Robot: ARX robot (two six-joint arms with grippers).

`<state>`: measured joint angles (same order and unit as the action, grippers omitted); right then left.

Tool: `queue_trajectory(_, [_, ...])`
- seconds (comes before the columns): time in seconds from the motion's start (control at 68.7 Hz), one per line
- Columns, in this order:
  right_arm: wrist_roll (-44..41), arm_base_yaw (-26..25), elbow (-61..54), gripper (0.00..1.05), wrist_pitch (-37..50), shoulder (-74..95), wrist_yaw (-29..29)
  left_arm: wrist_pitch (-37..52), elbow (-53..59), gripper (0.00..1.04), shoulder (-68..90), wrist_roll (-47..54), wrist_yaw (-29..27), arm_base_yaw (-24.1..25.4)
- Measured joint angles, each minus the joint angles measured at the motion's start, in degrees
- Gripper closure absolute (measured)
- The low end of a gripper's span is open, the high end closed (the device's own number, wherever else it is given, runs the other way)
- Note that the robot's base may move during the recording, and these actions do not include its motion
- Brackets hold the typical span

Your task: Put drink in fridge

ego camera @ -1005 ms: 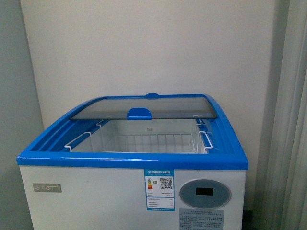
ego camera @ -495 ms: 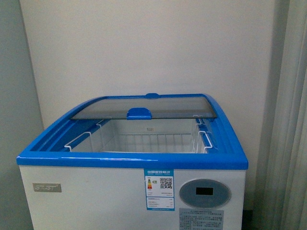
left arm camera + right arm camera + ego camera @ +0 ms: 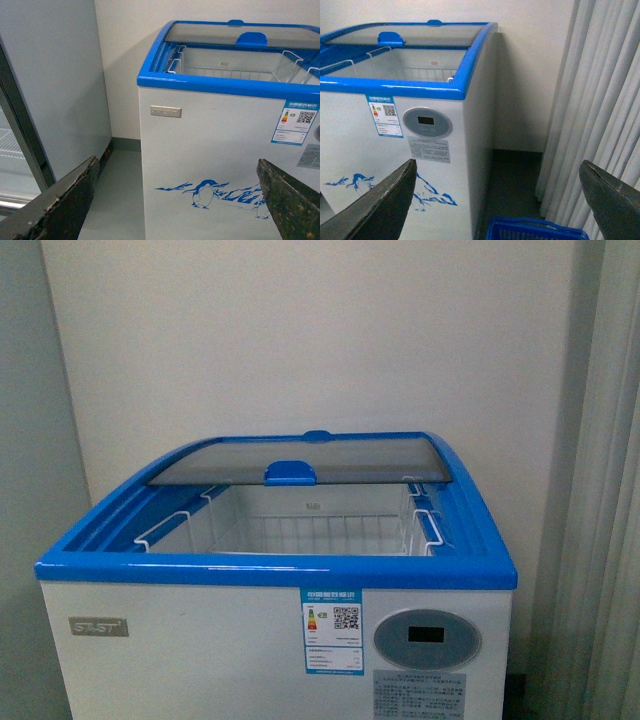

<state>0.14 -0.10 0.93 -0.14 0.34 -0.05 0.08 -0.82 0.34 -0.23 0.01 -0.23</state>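
The fridge (image 3: 200,660) is a white chest cooler with a blue top rim, straight ahead in the front view. Its curved glass lid (image 3: 300,458) is slid to the back, so the front of the well is open with white wire baskets (image 3: 320,535) inside. No drink shows in any view. My left gripper (image 3: 177,200) is open and empty, low in front of the fridge's penguin picture (image 3: 205,192). My right gripper (image 3: 497,200) is open and empty, at the fridge's right front corner (image 3: 465,150). Neither arm shows in the front view.
A grey upright cabinet (image 3: 55,85) stands left of the fridge, with a strip of grey floor (image 3: 117,200) between. Pale curtains (image 3: 600,100) hang at the right. A blue plastic basket (image 3: 532,230) sits on the floor below my right gripper.
The front view has shifted slightly: the fridge sits a touch higher in frame. The lid and baskets have not moved.
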Motion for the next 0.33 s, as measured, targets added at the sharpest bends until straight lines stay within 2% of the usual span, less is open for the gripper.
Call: queue_trajectory(0.335, [0.0, 0.0, 0.0, 0.08, 0.0, 0.0, 0.0, 0.0, 0.0, 0.08, 0.0, 0.0, 0.0, 0.0])
